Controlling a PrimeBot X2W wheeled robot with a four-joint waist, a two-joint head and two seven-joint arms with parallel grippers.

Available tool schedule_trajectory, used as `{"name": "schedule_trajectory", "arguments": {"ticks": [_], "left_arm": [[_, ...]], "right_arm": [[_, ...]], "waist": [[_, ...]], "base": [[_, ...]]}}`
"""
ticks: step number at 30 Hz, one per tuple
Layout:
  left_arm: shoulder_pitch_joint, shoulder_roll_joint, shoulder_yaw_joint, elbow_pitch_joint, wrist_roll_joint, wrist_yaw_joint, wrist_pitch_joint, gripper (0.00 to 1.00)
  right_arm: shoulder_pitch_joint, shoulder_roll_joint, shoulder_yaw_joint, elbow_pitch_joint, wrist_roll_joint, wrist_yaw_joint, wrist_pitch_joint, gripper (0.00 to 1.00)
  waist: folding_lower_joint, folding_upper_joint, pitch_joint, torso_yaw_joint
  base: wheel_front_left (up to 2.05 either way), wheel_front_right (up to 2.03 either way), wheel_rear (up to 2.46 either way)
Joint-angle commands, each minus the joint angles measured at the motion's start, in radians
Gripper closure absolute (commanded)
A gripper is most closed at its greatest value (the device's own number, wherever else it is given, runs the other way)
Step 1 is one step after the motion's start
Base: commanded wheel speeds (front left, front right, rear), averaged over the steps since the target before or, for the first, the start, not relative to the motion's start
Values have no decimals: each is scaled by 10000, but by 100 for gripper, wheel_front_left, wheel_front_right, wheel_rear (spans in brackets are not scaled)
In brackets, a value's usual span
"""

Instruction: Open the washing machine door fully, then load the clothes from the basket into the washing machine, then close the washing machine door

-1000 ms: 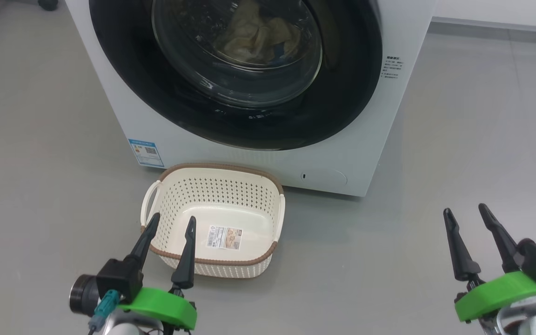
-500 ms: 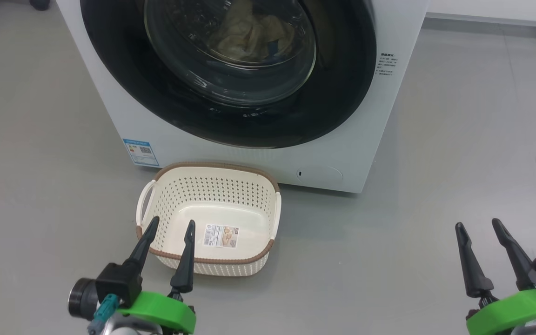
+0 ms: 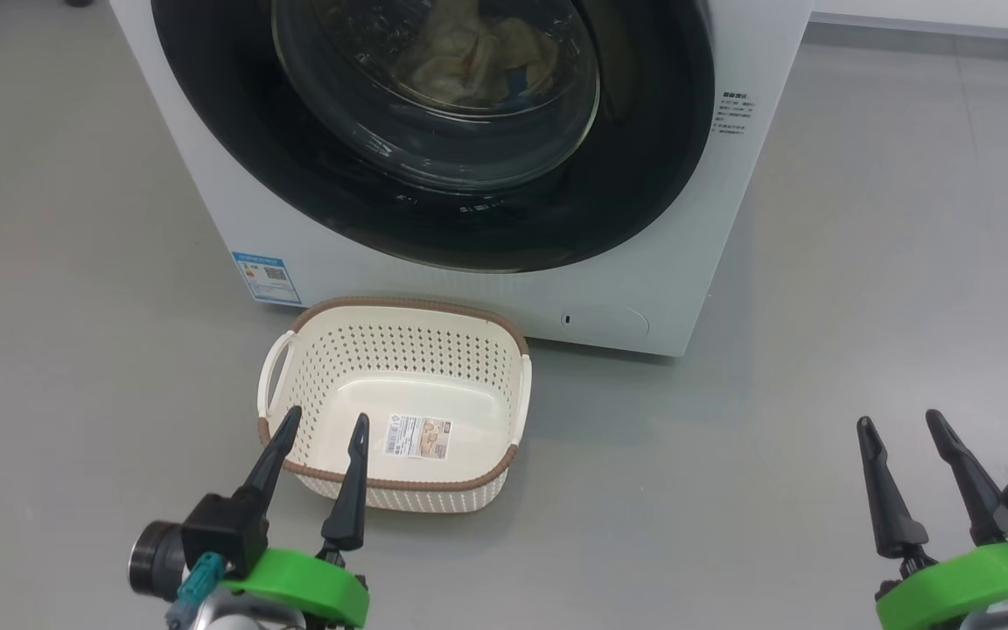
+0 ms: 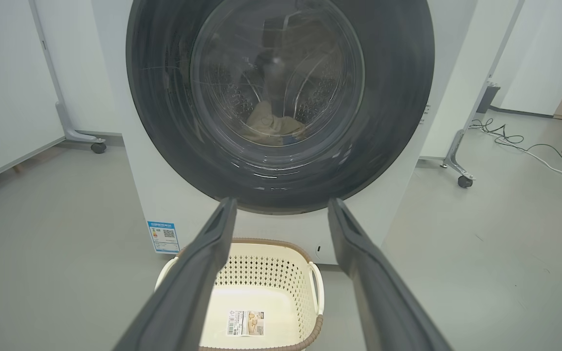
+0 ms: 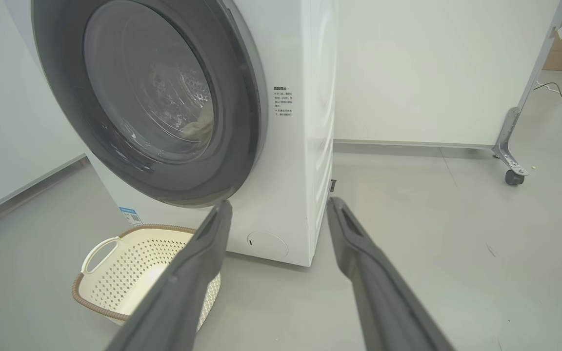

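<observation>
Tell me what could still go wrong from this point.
1. The washing machine door looks shut over the clothes, but the latch cannot be confirmed, so it might swing open.
2. The open left gripper hovers by the near rim of the basket. A forward move could knock the empty basket.

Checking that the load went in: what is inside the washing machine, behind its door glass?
Through the shut washing machine door, crumpled cream-yellow clothes with a blue patch lie low in the drum. The door's black rim hides the drum's outer parts.
</observation>
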Motion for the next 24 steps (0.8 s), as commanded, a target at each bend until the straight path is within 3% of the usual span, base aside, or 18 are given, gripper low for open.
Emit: {"name": "schedule_trajectory", "arguments": {"ticks": [1, 21, 22, 24], "left_arm": [[-395, 109, 393, -321, 70, -27, -95, 0], [-491, 18, 345, -217, 137, -98, -95, 0], [-22, -35, -20, 97, 77, -87, 4, 100], [103, -44, -58, 368, 64, -87, 24, 100]], "right_arm": [[-278, -121, 224, -344, 42, 33, 27, 0], [-353, -120, 263, -259, 115, 33, 48, 0], [-18, 9, 69, 76, 88, 0, 7, 100], [22, 57, 127, 391, 101, 0, 8, 100]], "waist": [[0, -1, 9, 4], [0, -1, 18, -44], [0, -1, 22, -46], [0, -1, 23, -48]], "base": [[0, 0, 0], [0, 0, 0], [0, 0, 0], [0, 0, 0]]}}
